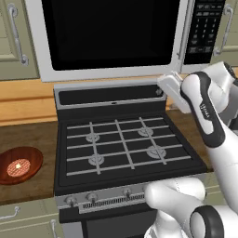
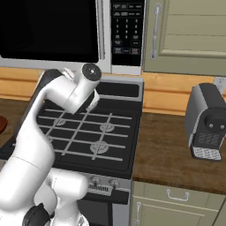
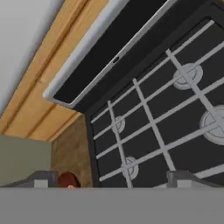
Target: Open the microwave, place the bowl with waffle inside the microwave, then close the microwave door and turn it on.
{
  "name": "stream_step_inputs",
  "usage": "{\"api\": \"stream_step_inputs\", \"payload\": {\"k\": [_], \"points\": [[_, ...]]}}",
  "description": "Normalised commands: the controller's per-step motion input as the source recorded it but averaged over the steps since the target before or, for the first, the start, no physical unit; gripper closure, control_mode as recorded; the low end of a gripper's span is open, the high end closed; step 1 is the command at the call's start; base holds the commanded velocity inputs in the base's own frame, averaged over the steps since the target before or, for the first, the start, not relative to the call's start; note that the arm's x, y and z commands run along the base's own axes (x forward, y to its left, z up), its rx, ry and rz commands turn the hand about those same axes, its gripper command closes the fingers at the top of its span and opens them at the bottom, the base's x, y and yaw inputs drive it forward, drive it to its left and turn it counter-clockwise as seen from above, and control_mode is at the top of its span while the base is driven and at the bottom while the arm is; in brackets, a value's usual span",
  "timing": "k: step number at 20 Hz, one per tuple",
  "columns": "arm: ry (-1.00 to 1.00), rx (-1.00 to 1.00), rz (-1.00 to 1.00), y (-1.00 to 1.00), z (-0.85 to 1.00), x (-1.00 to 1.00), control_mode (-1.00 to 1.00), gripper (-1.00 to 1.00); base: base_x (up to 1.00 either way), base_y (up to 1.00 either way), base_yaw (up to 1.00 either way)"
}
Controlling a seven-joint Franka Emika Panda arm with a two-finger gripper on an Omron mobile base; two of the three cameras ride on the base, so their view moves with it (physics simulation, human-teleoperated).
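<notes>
Microwave shut, bowl waiting at left, arm over the stove with jaws spread and empty.

At the far left of the counter (image 1: 32, 135) the bowl (image 1: 19, 165) sits near the front edge with the waffle (image 1: 18, 167) in its middle, well apart from the arm. Moving right, the stove (image 1: 123, 146) fills the middle, and the microwave (image 1: 116, 37) hangs above it with its door (image 1: 109, 32) closed and the bar handle (image 1: 184, 30) just left of the keypad (image 1: 204, 28). The gripper (image 1: 171, 89) hovers below the handle, fingers (image 3: 183, 178) wide apart, holding nothing. Likely risk: reaching up for the handle from this angle, the fingers could slide off the thin bar or bump the keypad beside it. A coffee machine (image 2: 207, 121) stands on the right counter.
</notes>
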Motion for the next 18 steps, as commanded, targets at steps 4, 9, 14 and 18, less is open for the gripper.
{"api": "stream_step_inputs", "payload": {"k": [4,9,14,18], "points": [[0.00,0.54,-0.19,-0.11,0.75,0.01,-1.00,-1.00,0.00,0.00,0.00],[0.01,0.51,-0.12,-0.17,0.85,0.00,-1.00,-1.00,0.00,0.00,0.00],[0.08,0.53,-0.04,-0.48,0.46,0.00,-1.00,-1.00,0.00,0.00,0.00],[0.23,0.29,0.05,-0.19,-0.21,0.03,-1.00,-1.00,0.00,0.00,0.00]]}}
